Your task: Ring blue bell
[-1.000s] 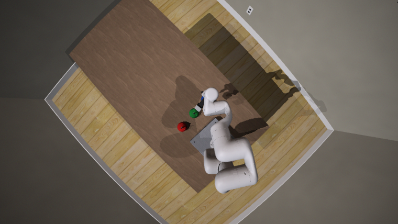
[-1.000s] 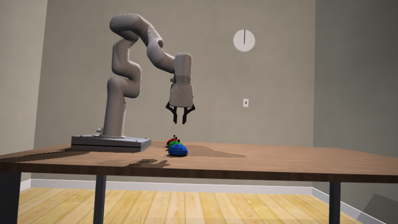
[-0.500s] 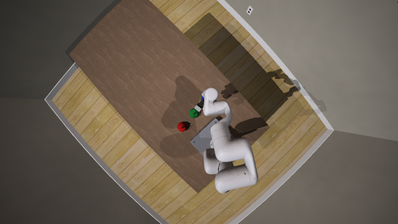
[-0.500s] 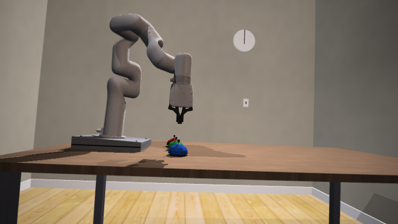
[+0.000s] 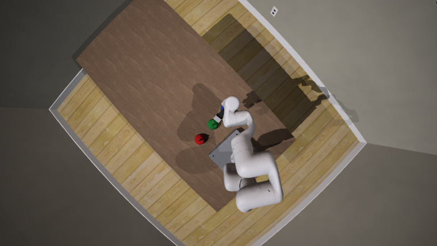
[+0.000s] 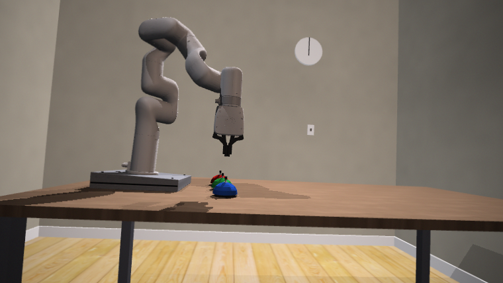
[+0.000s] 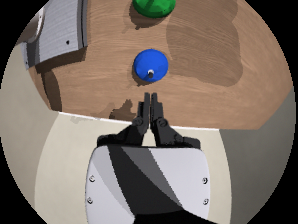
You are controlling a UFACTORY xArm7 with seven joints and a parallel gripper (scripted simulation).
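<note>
The blue bell (image 6: 224, 190) (image 7: 150, 64) sits on the brown table (image 6: 351, 203) (image 5: 137, 61), with its small dark button on top. In the overhead view only a sliver of the blue bell (image 5: 222, 108) shows beside the wrist. My gripper (image 6: 227, 153) (image 7: 150, 100) points straight down with its fingers shut together and nothing between them. It hangs well above the blue bell, roughly over it, with a clear gap. In the wrist view the fingertips sit just below the bell.
A green bell (image 5: 213, 123) (image 6: 220, 181) (image 7: 153, 0) and a red bell (image 5: 200, 138) (image 6: 216, 178) stand in a row behind the blue one, toward the arm's grey base plate (image 5: 221, 152) (image 6: 140, 180) (image 7: 63, 30). The table edge lies close on the near side.
</note>
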